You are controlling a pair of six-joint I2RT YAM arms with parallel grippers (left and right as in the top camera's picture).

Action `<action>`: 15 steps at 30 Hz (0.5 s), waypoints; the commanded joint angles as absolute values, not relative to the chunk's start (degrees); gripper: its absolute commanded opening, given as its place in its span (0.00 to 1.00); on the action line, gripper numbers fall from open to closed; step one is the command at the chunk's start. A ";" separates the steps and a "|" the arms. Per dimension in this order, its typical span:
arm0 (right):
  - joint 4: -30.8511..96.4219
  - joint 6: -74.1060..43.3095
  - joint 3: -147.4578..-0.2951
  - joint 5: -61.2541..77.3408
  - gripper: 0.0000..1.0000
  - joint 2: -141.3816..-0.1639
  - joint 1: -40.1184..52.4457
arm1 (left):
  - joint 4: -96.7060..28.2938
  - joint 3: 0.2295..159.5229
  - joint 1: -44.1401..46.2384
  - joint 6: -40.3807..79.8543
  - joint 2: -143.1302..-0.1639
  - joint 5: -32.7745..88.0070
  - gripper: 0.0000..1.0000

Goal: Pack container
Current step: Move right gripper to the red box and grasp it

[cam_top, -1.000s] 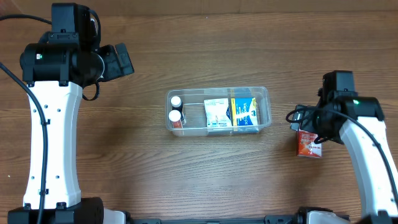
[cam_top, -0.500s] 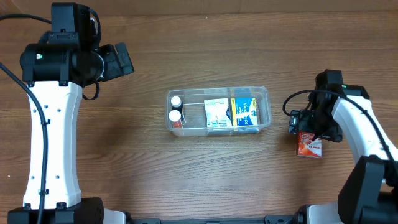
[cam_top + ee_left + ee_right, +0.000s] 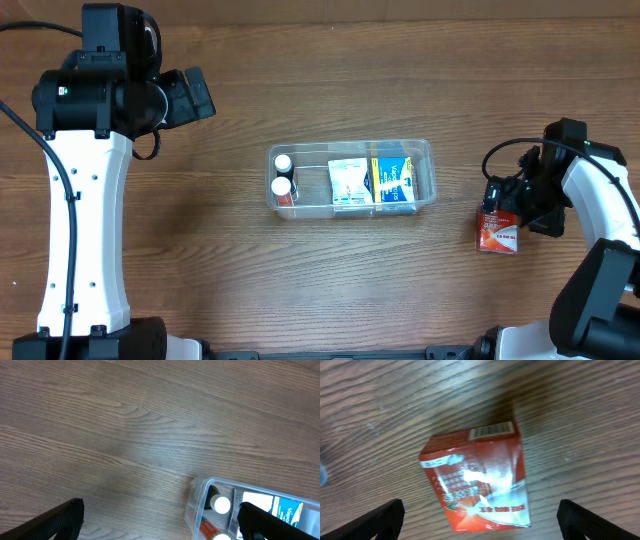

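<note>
So the container (image 3: 350,178) is sitting flat in the middle of the wooden counter (image 3: 300,290), long side running left to right, roughly between the two arms. It's clear plastic, so you can see right in. Two little white-capped bottles (image 3: 283,186) stand at its left end, a white and green box (image 3: 347,184) is around the middle, and a blue and yellow box (image 3: 393,180) is just beside that toward the right end. The left tool (image 3: 160,522) is over bare wood off past the container's left end, well apart from it. In its wrist view both dark fingertips are spread wide with nothing between them but counter, and the container's left corner with the bottle caps peeks in at the bottom right. The right tool (image 3: 480,520) is on the other side, hanging above a red box (image 3: 475,480) that lies on the counter near the container's right end but not touching it. Its fingers are wide apart too, one on each side of the red box with bare wood showing in between, so it's got hold of nothing. The box sits a bit skewed to the wood grain.
</note>
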State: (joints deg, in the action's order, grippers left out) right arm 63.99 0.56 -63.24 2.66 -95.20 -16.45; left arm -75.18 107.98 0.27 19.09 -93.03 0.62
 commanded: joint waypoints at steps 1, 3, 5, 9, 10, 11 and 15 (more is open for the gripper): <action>63.68 2.00 -62.92 4.84 1.00 -95.68 -15.75 | -74.89 107.72 0.01 17.96 -93.49 -0.21 1.00; 63.37 1.98 -62.48 4.84 1.00 -96.29 -15.77 | -74.89 107.72 0.01 17.96 -93.49 -0.21 1.00; 62.61 1.93 -61.63 5.48 1.00 -97.14 -15.77 | -74.89 107.72 0.01 17.96 -93.49 -0.21 1.00; 60.12 1.89 -59.24 6.55 1.00 -99.72 -15.77 | -74.89 107.72 0.01 17.96 -93.49 -0.21 1.00; 59.68 1.74 -58.92 6.55 1.00 -100.68 -15.77 | -74.91 107.72 0.01 17.96 -93.49 -0.21 1.00; 59.61 1.72 -58.87 6.57 1.00 -101.12 -15.75 | -74.91 107.72 0.01 17.96 -93.49 -0.21 1.00; 59.51 1.52 -58.87 6.52 1.00 -103.46 -15.77 | -74.87 107.72 0.01 17.98 -93.49 -0.21 1.00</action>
State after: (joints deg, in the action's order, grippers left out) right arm 59.96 1.52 -59.05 5.76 -102.28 -15.99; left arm -75.18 107.98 0.27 19.07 -93.03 0.62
